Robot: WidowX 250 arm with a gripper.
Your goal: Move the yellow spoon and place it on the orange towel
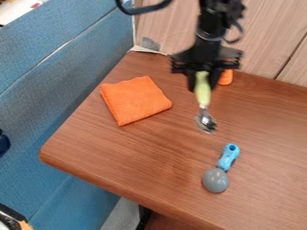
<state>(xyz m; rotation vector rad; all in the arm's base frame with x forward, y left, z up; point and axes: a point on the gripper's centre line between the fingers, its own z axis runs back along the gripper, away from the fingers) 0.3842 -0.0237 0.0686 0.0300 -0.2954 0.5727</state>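
Brown table (156,152) | my pincer (203,85) clasped the yellow spoon (203,96) | transfer stage | I needed nine o'clock travel, lowering onto orange towel (135,100)

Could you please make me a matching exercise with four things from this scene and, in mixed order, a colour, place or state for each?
1. Yellow spoon
2. Towel
3. Blue-handled utensil
4. Gripper

A. Black, with a handle in its grasp
B. Lying on the table, its rounded end grey
C. Orange, spread on the tabletop's left part in the picture
D. Held up, metal end down

Pairs: 1-D, 2-C, 3-B, 4-A
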